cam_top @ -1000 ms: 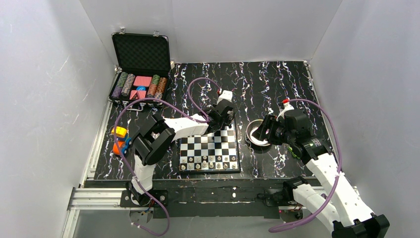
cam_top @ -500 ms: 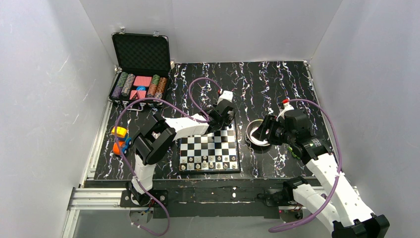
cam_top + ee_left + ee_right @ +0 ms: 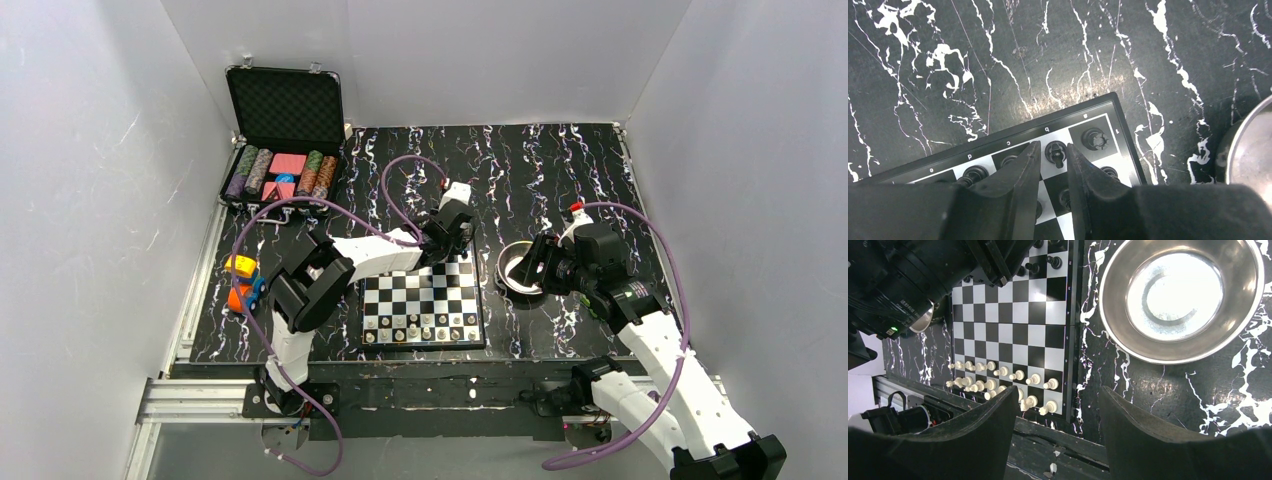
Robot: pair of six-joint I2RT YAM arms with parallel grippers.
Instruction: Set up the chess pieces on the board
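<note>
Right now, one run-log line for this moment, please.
left gripper: open, astride black piece on board | right gripper: open, empty, near bowl

The left arm (image 3: 375,255) and right arm (image 3: 655,335) were clad in white shells with black joints. A purple cable (image 3: 411,158) was looped along each. The left gripper (image 3: 1053,146) was finished in matte black.

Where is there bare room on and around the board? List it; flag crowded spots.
Free: the middle rows of the board, between white pieces and black pieces; the tabletop beyond its far edge. Crowded: both end rows, the left gripper at the far corner, the bowl alongside.
</note>
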